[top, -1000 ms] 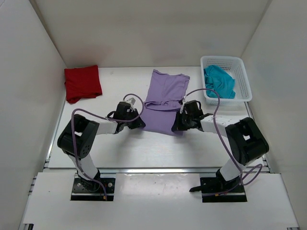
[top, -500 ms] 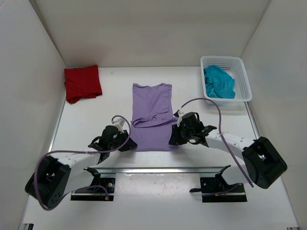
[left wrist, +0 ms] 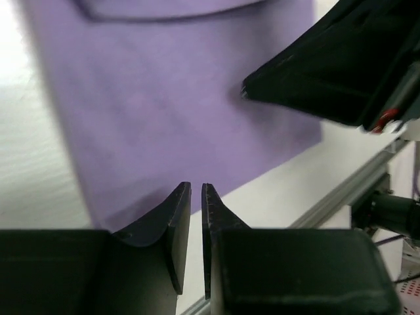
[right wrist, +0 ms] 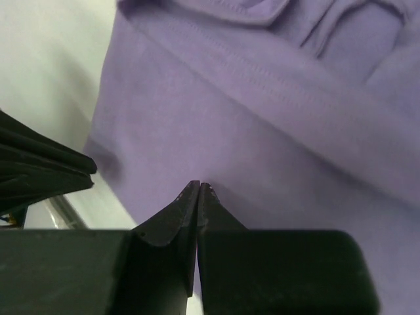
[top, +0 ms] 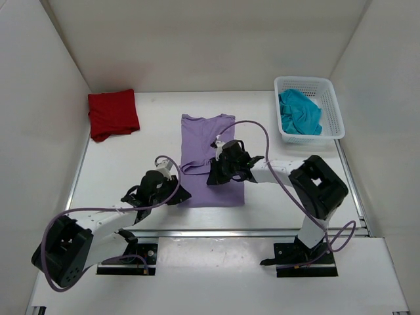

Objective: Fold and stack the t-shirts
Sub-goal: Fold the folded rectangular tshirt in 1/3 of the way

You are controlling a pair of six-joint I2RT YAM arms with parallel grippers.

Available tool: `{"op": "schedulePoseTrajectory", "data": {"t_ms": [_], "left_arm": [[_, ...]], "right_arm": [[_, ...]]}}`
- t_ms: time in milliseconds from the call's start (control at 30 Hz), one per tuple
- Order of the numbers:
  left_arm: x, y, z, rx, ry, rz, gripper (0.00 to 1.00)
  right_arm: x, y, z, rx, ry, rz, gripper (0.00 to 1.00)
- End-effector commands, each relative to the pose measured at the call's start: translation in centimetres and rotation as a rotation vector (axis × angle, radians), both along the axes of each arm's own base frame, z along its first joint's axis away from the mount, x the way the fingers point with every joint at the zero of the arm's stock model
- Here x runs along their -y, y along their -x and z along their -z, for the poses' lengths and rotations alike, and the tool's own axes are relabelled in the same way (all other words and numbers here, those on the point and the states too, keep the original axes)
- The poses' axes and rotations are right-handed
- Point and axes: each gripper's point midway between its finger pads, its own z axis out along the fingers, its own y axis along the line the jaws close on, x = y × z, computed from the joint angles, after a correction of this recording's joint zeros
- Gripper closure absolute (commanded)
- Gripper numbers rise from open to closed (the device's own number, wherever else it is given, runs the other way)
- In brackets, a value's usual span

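1. One white table [top: 151, 131], walled in white, carries three t-shirts and one basket.
2. Two black-and-white arms reach in from the near edge. The left arm [top: 98, 220] lies low and stretched toward the centre. The right arm [top: 315, 187] bends sharply at its elbow, its forearm pointing to the left.
3. The lavender shirt [top: 209, 141] lies flat mid-table with a fold line across it. Both grippers cover parts of its near half.
4. One white mesh basket [top: 331, 98] sits at the far right and holds the crumpled teal shirt [top: 300, 111], partly hidden by the basket's walls.
5. The red shirt [top: 113, 113] lies folded at the far left.
6. The left gripper [left wrist: 195, 187] sits at the lavender shirt's near left corner. Its fingers are parted by a thin slit, with no cloth visible in it.
7. The right gripper [right wrist: 198, 185] has its fingers pressed together, tips over lavender cloth. Whether they touch it is hard to make out.
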Motion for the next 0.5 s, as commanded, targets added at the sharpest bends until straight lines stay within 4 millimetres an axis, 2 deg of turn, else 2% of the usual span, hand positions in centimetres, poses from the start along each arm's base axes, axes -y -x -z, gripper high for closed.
{"op": "schedulePoseTrajectory", "data": {"t_ms": [0, 67, 100, 167, 233, 367, 467], "left_arm": [[-0.5, 0.0, 1.2, 0.001, 0.013, -0.022, 0.77], [-1.6, 0.2, 3.0, -0.032, -0.037, -0.036, 0.78], [-1.8, 0.4, 3.4, -0.041, -0.039, -0.037, 0.77], [-2.6, 1.0, 4.6, -0.059, -0.064, -0.045, 0.77], [-3.1, 1.5, 5.2, -0.065, -0.084, -0.049, 0.77], [-3.9, 1.8, 5.5, -0.070, -0.102, -0.062, 0.77], [-4.2, 1.4, 4.6, -0.047, -0.105, -0.069, 0.76]], "right_arm": [[-2.6, -2.5, -1.7, 0.073, -0.086, -0.021, 1.00], [-2.8, -3.4, -1.3, 0.081, -0.069, -0.008, 1.00], [-3.0, -3.7, -0.5, 0.080, -0.056, -0.001, 1.00], [-2.8, -4.3, -0.3, 0.079, -0.057, 0.030, 1.00], [-2.5, -5.8, 0.2, 0.108, -0.051, 0.071, 1.00], [-1.2, -11.6, 0.3, 0.220, -0.010, 0.229, 1.00], [-2.2, -17.1, -2.4, 0.262, -0.065, 0.294, 1.00]]}}
